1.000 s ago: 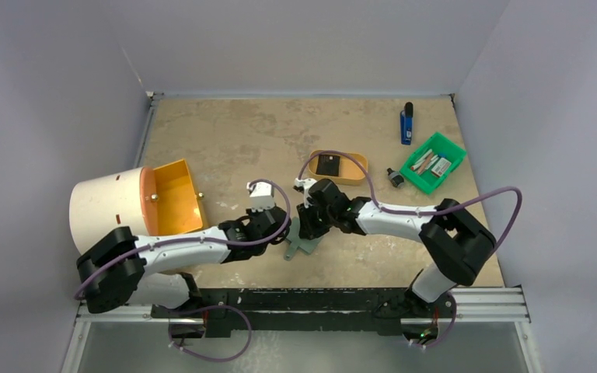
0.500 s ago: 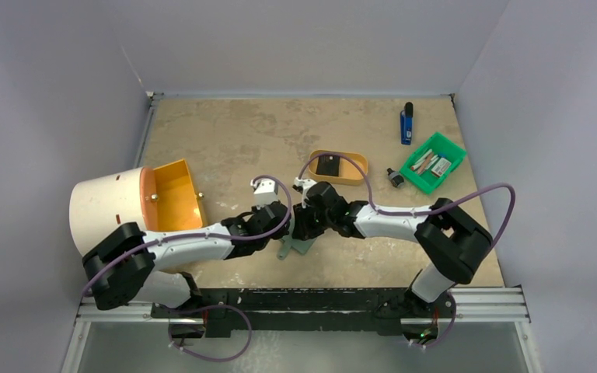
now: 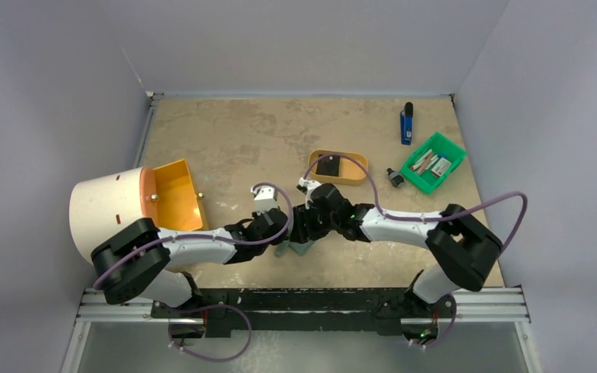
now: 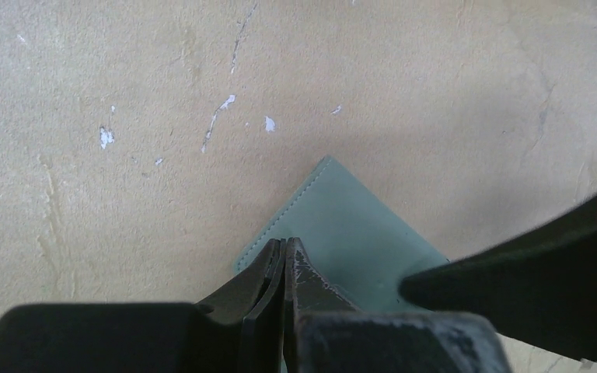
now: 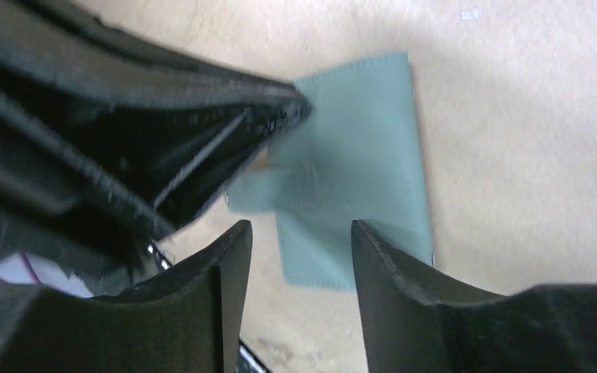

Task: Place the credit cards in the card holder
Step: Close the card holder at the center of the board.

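Note:
The sage-green card holder (image 3: 299, 248) lies flat on the table between the two grippers. It also shows in the left wrist view (image 4: 342, 233) and in the right wrist view (image 5: 357, 179), its tab pointing left. My left gripper (image 3: 284, 234) is shut, its tips (image 4: 286, 242) at the holder's left edge near the tab. A thin dark strip shows between its jaws; I cannot tell what it is. My right gripper (image 3: 302, 231) is open just above the holder's near edge (image 5: 301, 229), with nothing in it. Flat card-like pieces lie in the green bin (image 3: 434, 162).
A tan oval tray (image 3: 350, 173) holds a small black square (image 3: 327, 165). A blue and black stick (image 3: 406, 124) and a small dark piece (image 3: 393, 178) lie at the back right. A white drum (image 3: 109, 206) with an orange box (image 3: 175, 196) stands at the left.
My left gripper has moved down at the card holder's left edge. My right gripper has opened wider over the holder. The holder has slid slightly left.

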Available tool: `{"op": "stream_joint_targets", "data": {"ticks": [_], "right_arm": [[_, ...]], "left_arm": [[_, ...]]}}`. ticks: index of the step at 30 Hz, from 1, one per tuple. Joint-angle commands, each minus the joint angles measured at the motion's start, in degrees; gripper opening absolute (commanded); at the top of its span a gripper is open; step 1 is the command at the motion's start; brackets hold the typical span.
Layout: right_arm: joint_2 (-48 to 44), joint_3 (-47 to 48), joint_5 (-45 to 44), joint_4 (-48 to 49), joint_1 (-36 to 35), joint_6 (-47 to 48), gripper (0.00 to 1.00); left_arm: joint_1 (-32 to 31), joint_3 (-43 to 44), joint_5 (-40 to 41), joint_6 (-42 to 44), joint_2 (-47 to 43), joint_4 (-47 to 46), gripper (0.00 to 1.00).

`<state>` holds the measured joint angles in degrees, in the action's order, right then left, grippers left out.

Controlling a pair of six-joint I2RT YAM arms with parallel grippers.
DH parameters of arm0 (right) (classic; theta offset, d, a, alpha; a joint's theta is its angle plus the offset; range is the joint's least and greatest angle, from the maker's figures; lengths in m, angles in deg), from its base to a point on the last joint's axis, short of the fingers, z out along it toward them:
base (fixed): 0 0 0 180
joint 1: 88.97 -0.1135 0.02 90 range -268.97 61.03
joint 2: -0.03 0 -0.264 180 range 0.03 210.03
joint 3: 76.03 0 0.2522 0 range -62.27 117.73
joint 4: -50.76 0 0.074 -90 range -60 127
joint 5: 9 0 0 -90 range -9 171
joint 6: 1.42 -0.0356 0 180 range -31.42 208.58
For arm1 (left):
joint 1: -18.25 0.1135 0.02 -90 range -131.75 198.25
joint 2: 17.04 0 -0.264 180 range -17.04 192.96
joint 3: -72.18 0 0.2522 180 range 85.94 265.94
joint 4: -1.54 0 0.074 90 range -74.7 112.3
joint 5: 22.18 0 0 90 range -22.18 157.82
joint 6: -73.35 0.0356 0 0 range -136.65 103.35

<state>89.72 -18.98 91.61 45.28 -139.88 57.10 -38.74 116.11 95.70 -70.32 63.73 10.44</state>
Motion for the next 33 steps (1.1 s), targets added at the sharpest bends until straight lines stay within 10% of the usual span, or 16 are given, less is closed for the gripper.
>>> {"op": "stream_joint_targets", "data": {"ticks": [1, 24, 33], "right_arm": [[-7.6, -1.91, 0.57, -5.54, 1.36, -2.06, 0.56], [2.25, -7.93, 23.68, 6.59, 15.36, -8.02, 0.65], [6.9, -9.44, 27.58, 14.83, 15.39, -11.37, 0.39]], "left_arm": [[0.31, -2.79, -2.19, -0.92, 1.55, -0.26, 0.0], [0.3, -3.74, -2.71, 0.4, 2.29, -2.7, 0.0], [0.3, -2.42, -3.71, 1.35, 3.97, -4.07, 0.0]]}}
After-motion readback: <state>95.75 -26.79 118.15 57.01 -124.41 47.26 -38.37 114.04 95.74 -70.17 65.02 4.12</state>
